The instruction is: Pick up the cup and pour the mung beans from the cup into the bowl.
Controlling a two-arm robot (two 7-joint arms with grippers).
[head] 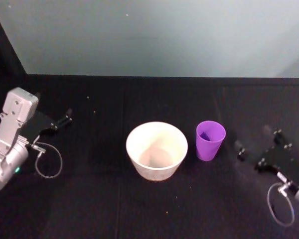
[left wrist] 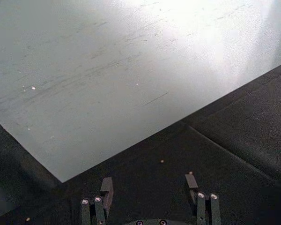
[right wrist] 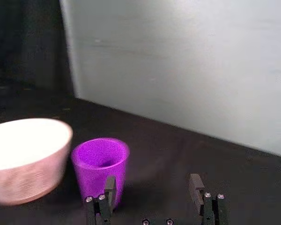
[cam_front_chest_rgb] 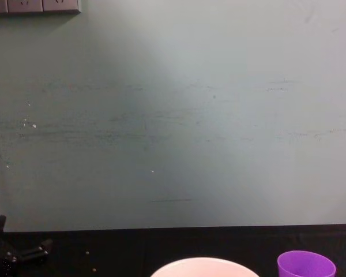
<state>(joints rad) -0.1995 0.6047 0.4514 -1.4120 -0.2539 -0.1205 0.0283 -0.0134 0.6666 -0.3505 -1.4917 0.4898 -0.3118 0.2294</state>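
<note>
A: Spreading under everything, what is the largest thing?

B: A flat table covered in black cloth (head: 109,209), backed by a plain grey-green wall (head: 159,35).

A: And on it?

B: A wide round bowl with a smooth pale pinkish-white rim (head: 131,144) sits near the middle, mouth up. Its inside is pale with a pinkish bottom. Just beside it, on the robot's right, stands the small bright purple plastic cup (head: 210,144), with a narrow gap of cloth between them.

A: Which way does the cup point?

B: Upright. Its long axis is vertical, with the wider plain rim on top and the narrower base on the cloth. It has no handle. Low inside is a darker patch (head: 205,135); what it is cannot be told.

A: The grippers?

B: The right gripper (head: 258,140) is to the cup's right, apart from it, its fingers spread and gripping nothing. From its wrist camera the cup (right wrist: 100,161) stands just ahead, in line with one finger (right wrist: 110,186), and the bowl (right wrist: 28,159) is to the cup's left. Open cloth lies between gripper and cup. The left gripper (head: 66,117) is well off at the table's left side, its fingers likewise parted and holding nothing.

A: Anything smaller?

B: A few stray brownish grains (head: 167,212) dot the cloth, away from cup and bowl.
</note>
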